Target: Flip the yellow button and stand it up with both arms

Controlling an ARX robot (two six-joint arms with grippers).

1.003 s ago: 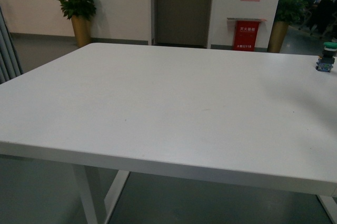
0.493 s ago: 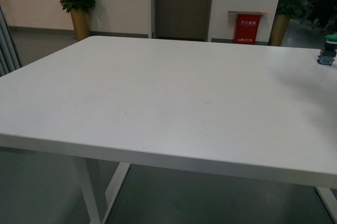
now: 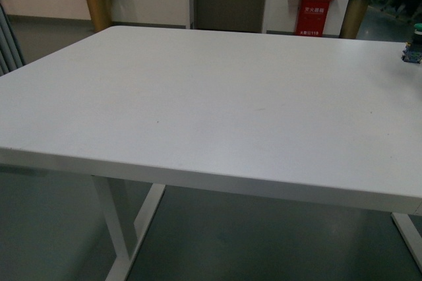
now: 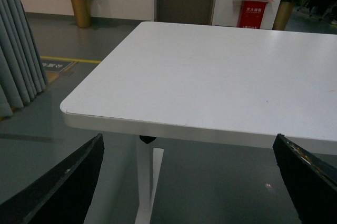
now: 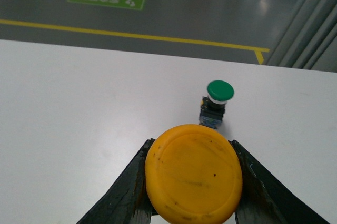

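Though unseen from the front, right end effector [image 5: 190, 148] clamps yellow button [image 5: 193, 180].

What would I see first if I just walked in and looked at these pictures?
The big yellow button jumps out: its round cap fills the lower part of the right wrist view, pinched between the fingers of the right tool. Just beyond it, a small green button stands upright on the white table, which takes up most of the front view.
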